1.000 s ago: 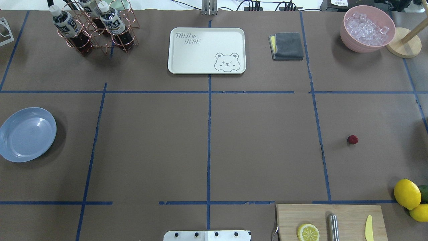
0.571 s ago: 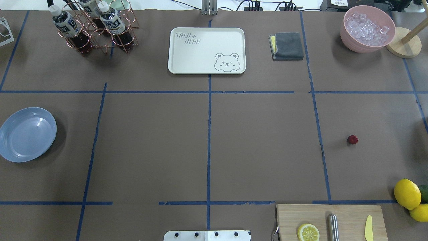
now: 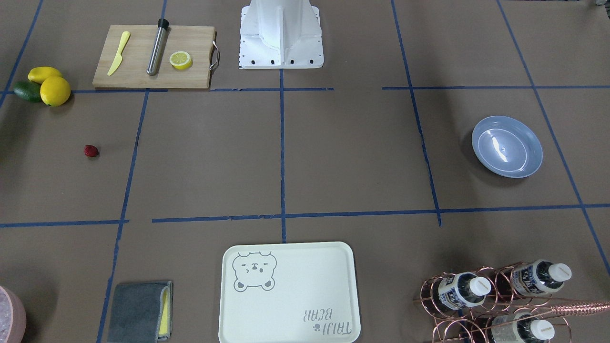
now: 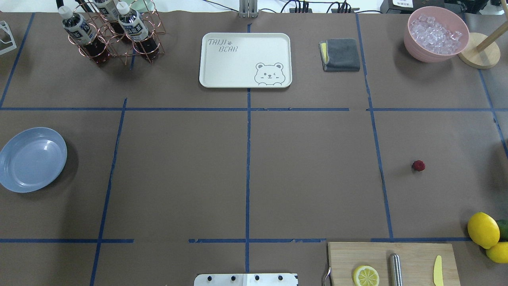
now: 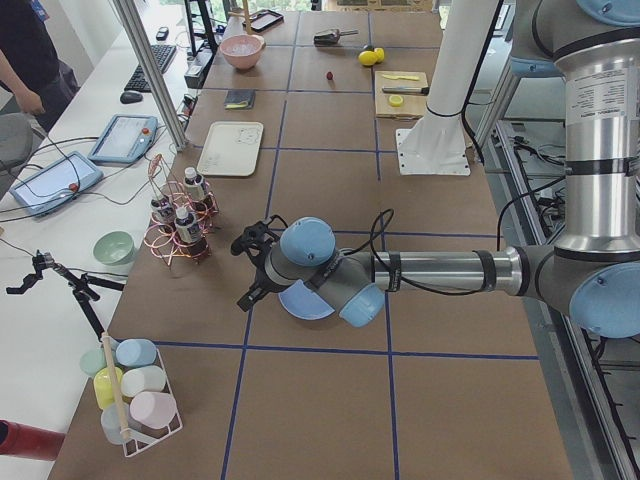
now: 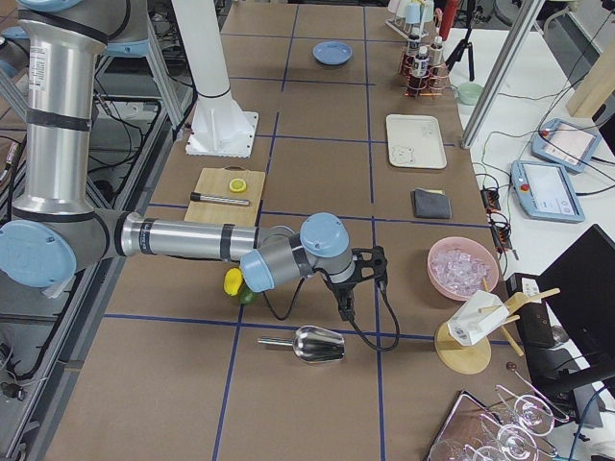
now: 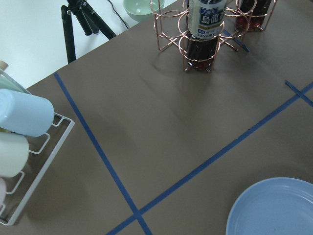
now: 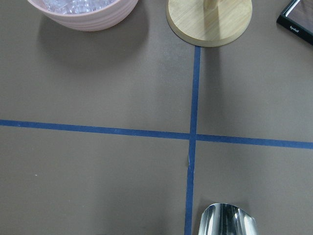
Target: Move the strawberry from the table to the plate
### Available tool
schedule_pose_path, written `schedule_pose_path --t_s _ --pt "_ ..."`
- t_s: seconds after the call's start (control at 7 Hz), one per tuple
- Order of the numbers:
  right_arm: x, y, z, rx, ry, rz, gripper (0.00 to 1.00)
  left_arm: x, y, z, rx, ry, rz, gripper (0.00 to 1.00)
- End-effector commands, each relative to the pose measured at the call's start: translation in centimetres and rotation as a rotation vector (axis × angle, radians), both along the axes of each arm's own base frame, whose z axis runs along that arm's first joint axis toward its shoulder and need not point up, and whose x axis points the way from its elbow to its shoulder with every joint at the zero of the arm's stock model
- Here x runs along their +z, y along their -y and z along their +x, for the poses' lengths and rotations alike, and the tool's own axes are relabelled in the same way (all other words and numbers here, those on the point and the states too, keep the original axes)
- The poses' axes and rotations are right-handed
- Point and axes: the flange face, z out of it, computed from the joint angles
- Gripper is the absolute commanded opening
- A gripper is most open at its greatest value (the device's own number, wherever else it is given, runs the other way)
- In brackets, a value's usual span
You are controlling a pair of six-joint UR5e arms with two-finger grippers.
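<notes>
The strawberry [image 4: 418, 165] is a tiny dark-red berry lying alone on the brown-paper table [image 4: 309, 174], right of centre in the overhead view; it also shows as the strawberry [image 3: 91, 151] in the front view. The light-blue plate [image 4: 32, 159] sits at the table's left edge with nothing on it. My left gripper [image 5: 245, 272] shows only in the exterior left view, hovering just past the plate [image 5: 300, 303]; it is open. My right gripper [image 6: 365, 288] shows at the top of the exterior left view and in the exterior right view, beyond the lemons; it is open.
A cutting board [image 4: 393, 262] with a lemon half, steel rod and yellow knife lies near the base. Lemons [image 4: 483, 229] sit at the right edge. The far row holds a bear tray [image 4: 245, 59], grey cloth [image 4: 340, 54], ice bowl [image 4: 435, 33] and bottle rack [image 4: 115, 33]. A metal scoop [image 6: 312, 344] lies below the right arm.
</notes>
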Motion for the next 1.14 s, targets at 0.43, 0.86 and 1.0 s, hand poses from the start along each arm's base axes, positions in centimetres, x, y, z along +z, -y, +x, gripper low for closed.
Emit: schedule_pose_path --t_s 0.43,0.86,1.0 --pt "0.0 0.0 0.0 -0.004 -0.001 0.012 1.0 10.1 -3.2 9.4 -0.09 -0.099 -0.286 0.72" --pt "0.3 -0.2 0.0 -0.004 -0.003 0.016 1.0 12.1 -4.6 13.9 -0.068 -0.081 -0.297 0.68" --pt "0.3 -0.2 0.0 -0.003 -0.003 0.015 1.0 12.1 -4.8 14.7 -0.051 -0.081 -0.305 0.68"
